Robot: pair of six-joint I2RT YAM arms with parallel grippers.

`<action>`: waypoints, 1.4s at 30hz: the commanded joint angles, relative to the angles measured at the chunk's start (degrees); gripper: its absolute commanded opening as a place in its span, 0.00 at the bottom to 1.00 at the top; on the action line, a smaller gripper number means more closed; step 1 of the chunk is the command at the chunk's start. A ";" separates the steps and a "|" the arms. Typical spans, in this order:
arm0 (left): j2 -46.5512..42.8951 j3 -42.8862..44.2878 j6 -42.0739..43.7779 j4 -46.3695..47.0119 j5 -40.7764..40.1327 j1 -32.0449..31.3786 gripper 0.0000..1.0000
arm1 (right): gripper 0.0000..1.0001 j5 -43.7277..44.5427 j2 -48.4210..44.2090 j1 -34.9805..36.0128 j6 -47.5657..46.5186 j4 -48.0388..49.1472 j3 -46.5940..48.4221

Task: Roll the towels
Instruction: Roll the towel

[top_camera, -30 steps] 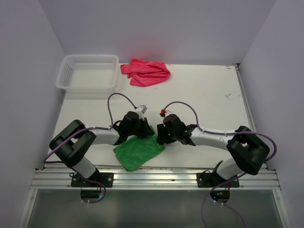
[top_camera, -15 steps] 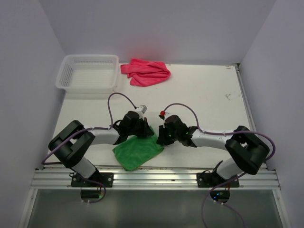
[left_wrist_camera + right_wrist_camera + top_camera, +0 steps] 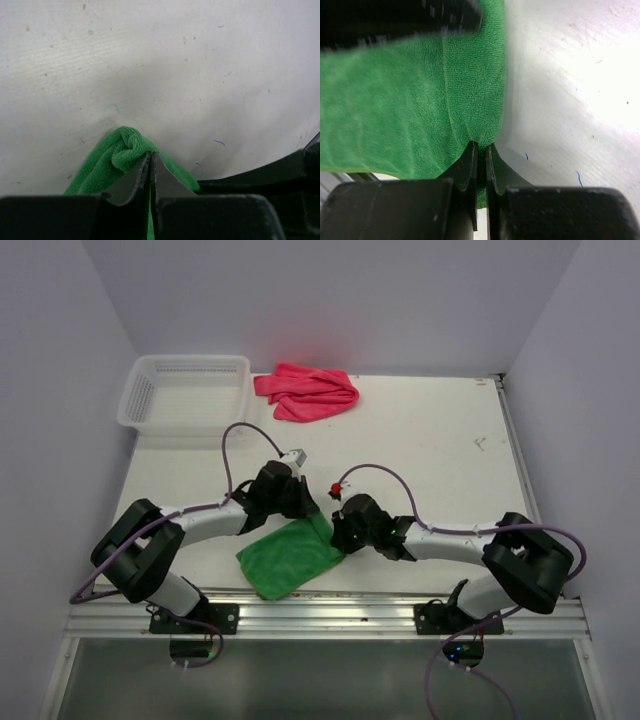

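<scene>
The right edge of the bright green fleecy towel [image 3: 290, 558] is clamped by the left gripper [image 3: 151, 161] and right gripper [image 3: 481, 149], seemingly for rolling.

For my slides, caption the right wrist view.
Right gripper pinching an edge of the green towel on the white table.

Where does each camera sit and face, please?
Top external: above, behind the arms, looking down on both, the green towel, pink towel, basket.
Left wrist: looks along the left gripper, shut on the green towel, to the table.
Right wrist: likewise, along the right gripper, shut on the towel's edge.
Shared: all show the green towel.
</scene>
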 commanded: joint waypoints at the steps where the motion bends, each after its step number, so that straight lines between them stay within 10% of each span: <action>1: -3.08 3.98 2.54 -2.99 -2.02 1.08 0.06 | 0.00 12.04 -1.44 4.16 -4.69 -6.34 1.43; 21: -8.45 3.38 1.23 -5.63 -1.76 1.26 0.07 | 0.00 48.10 15.24 25.70 -2.06 -29.36 20.49; 42: -10.82 -4.53 -1.41 -0.18 2.28 0.91 0.06 | 0.00 54.10 41.53 34.15 -1.79 -49.86 43.71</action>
